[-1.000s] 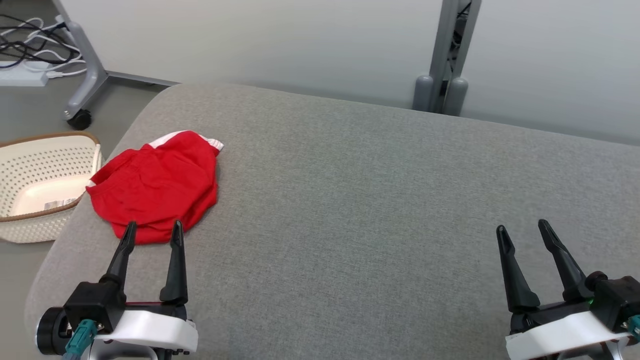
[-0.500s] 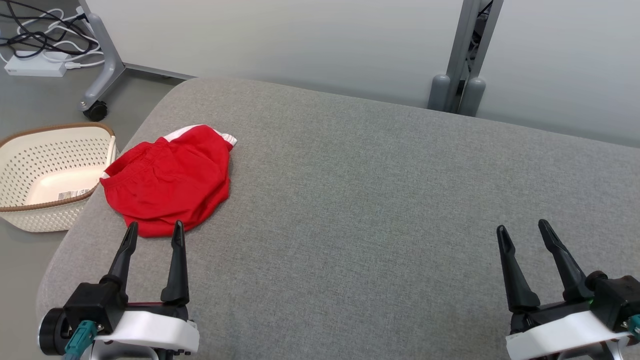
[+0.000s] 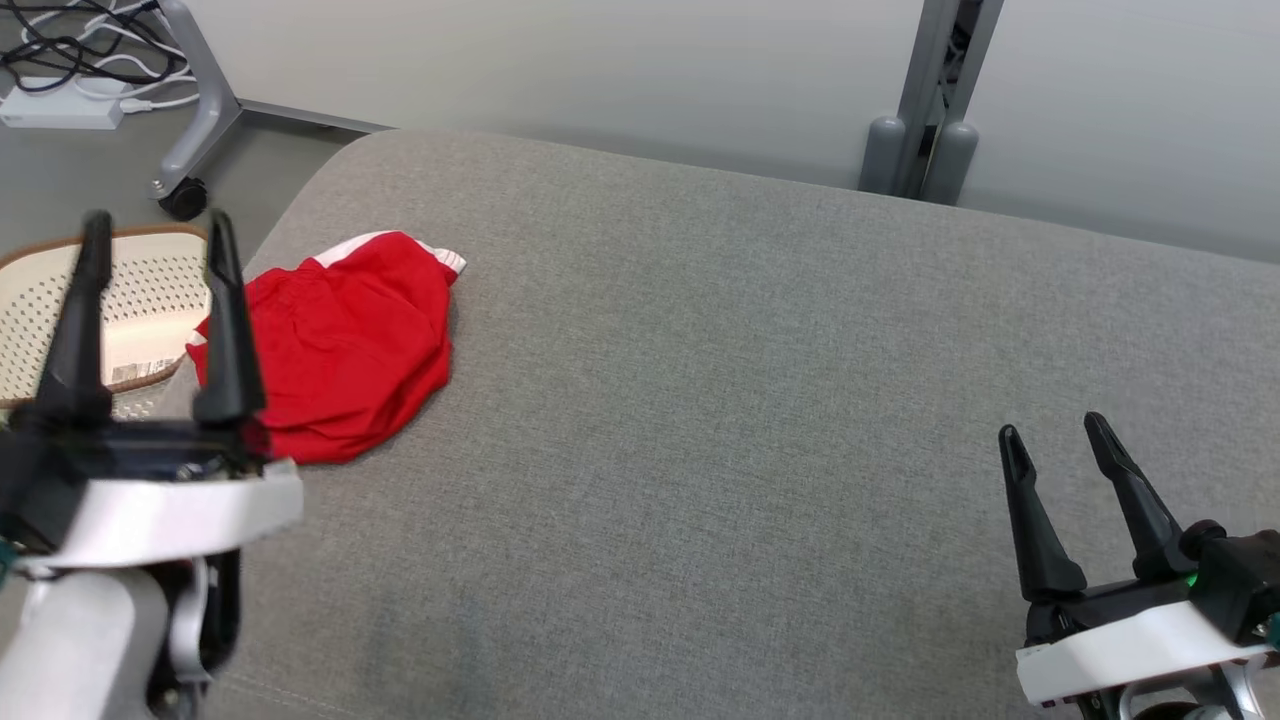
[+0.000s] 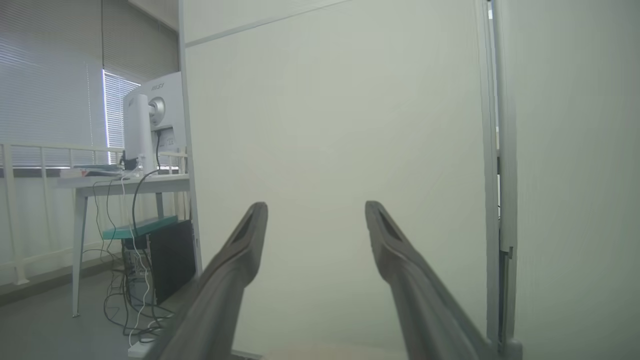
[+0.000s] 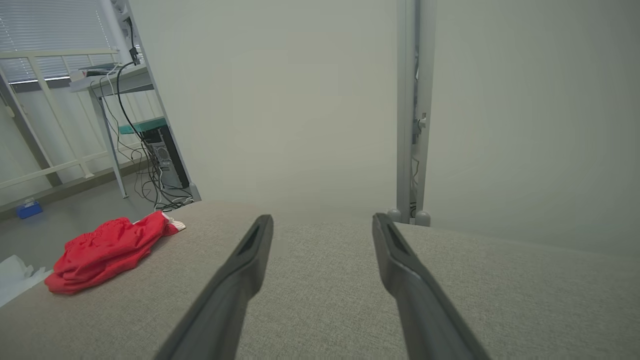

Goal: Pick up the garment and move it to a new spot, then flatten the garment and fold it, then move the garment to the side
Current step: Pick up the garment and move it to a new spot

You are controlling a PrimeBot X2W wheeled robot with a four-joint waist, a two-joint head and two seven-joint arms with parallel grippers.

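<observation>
While the right gripper (image 3: 1052, 430) has kept almost the same place at the lower right of the head view, the left gripper (image 3: 157, 232) has changed a lot within the last second. It was low, with its tips just before the near edge of the garment (image 3: 345, 335). Now it is raised and looks much bigger, closer to the head camera. In that view its two fingers stand in front of the basket (image 3: 150, 290) and the left border of the red cloth. The whole picture has also shifted a little, so the head has moved — the garment itself did not.

The garment lies crumpled as before on the far left part of the grey cushion (image 3: 750, 400), near the edge beside the basket, with a white band at its far end. In the right wrist view the garment (image 5: 105, 250) is far to the left, well apart from the right gripper (image 5: 322, 219).

Both grippers are spread wide, and nothing is between the fingers of either one. In the left wrist view the fingers (image 4: 247, 240) point toward a pale wall panel (image 4: 340, 125) and not toward the cloth, so this gripper seems to be held about level, above the cushion.

For the task this means, in my judgement, that the first step — picking up the garment — is only beginning. The left arm must tilt down and descend on the cloth before closing. Flattening, folding and moving aside are all not yet done.
</observation>
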